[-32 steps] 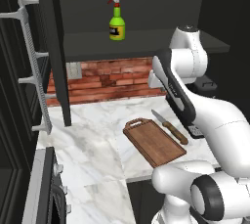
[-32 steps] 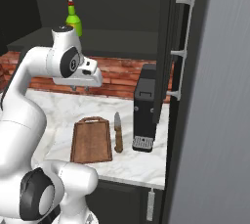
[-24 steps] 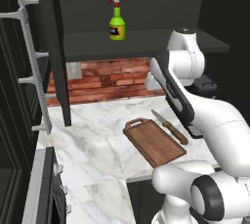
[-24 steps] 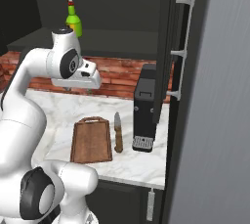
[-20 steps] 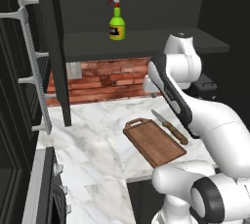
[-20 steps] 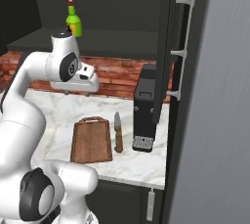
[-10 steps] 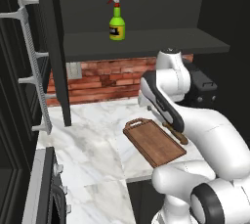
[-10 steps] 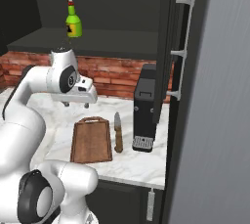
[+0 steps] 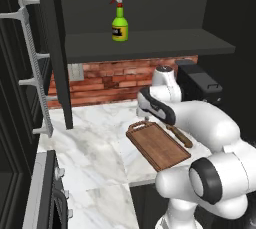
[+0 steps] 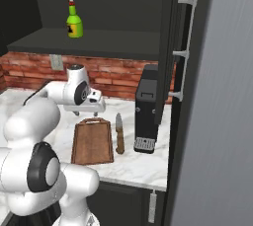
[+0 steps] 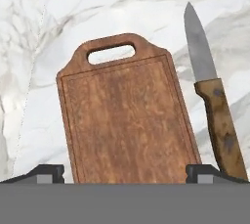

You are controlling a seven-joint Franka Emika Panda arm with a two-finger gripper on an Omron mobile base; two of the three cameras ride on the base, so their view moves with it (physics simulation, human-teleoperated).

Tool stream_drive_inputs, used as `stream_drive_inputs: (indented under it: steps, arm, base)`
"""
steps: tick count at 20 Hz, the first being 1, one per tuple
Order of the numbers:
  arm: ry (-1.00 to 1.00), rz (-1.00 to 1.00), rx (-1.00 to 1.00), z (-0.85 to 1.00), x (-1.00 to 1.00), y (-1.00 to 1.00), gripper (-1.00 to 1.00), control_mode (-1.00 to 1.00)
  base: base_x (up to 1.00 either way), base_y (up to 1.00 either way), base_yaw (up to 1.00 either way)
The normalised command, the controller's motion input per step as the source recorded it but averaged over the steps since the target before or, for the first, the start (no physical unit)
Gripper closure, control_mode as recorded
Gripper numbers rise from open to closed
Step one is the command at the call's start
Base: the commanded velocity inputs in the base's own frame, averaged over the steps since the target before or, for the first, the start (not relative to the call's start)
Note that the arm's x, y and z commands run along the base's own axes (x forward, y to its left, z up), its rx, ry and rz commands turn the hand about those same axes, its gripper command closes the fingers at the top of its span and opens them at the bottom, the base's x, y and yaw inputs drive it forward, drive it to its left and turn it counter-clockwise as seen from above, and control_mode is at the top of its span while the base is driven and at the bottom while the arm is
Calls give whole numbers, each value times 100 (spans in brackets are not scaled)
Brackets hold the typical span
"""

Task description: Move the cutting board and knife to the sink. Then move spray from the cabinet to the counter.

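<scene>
Nothing moved yet. Cutting board [image 11: 128,115] and knife [image 11: 211,93] lying side by side, slightly apart, on the table [image 9: 95,148]; spray [image 9: 119,18] upright on the cabinet [image 9: 150,43] shelf. Tool [image 11: 128,171] spread wide above the board, pinching nothing. Black appliance [image 10: 147,109] just beside the knife, limiting side access.

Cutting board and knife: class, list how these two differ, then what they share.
The cutting board is wide, all wood, with a handle slot; the knife is narrow, with a grey steel blade and a wooden handle. The board is longer than the knife. Both lie flat, side by side, on the marble counter.
</scene>
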Motion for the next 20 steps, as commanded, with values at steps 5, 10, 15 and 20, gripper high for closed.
stream_drive_inputs:
  steps: [5,10,15,20]
  arm:
    - [0,7,0,-55,57,6,-100,-100]
    - [0,9,0,-15,48,13,-100,-100]
    - [0,7,0,0,49,11,-100,-100]
    - [0,1,0,-13,49,10,-100,-100]
  base:
    - [0,0,0]
    - [0,0,0]
    - [0,0,0]
    - [0,0,0]
